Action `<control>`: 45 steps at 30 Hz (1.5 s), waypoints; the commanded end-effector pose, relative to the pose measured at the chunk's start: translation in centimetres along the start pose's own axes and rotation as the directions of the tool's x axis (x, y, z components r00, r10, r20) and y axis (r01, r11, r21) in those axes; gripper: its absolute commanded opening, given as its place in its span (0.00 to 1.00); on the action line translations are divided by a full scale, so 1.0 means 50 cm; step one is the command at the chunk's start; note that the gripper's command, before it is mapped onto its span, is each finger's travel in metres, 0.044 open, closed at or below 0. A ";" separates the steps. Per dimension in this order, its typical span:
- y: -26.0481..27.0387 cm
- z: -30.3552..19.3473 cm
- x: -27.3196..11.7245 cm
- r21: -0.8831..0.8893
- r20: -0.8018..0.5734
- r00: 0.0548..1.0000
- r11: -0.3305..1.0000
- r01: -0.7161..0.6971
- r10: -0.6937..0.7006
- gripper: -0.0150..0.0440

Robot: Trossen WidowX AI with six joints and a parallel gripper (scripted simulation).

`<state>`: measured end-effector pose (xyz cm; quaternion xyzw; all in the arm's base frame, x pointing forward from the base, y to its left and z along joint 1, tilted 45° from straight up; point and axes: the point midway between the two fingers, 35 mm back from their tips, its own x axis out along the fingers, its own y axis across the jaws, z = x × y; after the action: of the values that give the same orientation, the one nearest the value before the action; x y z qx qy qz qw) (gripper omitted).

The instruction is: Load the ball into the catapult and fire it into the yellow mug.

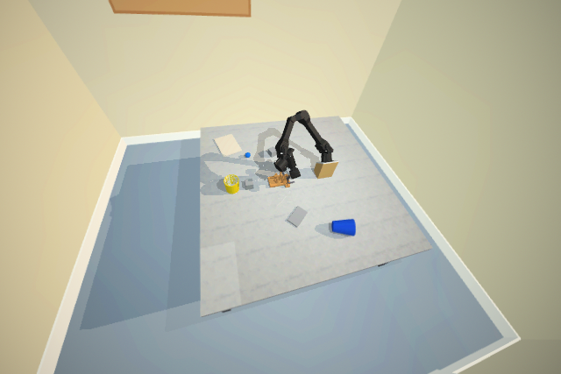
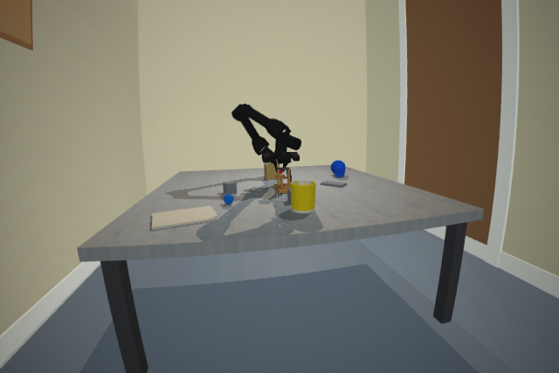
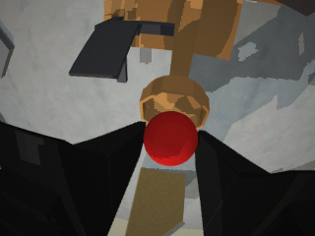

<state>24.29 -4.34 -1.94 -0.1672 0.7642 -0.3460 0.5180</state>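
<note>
Gripper [image 2: 283,168] [image 3: 171,133] part-closed on red ball [image 2: 280,171] [image 3: 171,139] — ball overlaps near rim of catapult cup [image 3: 172,102] in wrist view. Risk: release off-centre could send it off the rim — cause, cup misalignment. Yellow mug [image 1: 231,183] [image 2: 302,196] upright.

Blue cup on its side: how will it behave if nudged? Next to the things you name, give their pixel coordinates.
The blue cup [image 1: 344,227] [image 2: 338,169] would likely roll, since it lies on its curved side. Its path would probably arc, as one end looks wider than the other. It may slide rather than roll if pushed end-on.
</note>
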 end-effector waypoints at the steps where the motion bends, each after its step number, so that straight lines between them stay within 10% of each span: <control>1: 0.000 -0.001 0.018 -0.011 -0.008 1.000 1.000 0.009 -0.009 0.25; 7: 0.000 0.001 0.003 0.000 0.000 1.000 1.000 0.000 0.000 0.25; 17: 0.000 0.000 -0.003 0.000 0.000 1.000 1.000 0.000 0.000 0.70; 24: 0.005 -0.073 -0.198 -0.015 0.001 1.000 1.000 0.003 -0.003 1.00; 45: 0.064 0.174 -0.274 -0.055 0.450 0.885 0.992 -0.110 0.123 1.00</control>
<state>34.64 2.84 2.87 -0.1902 0.6743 -0.2714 0.6600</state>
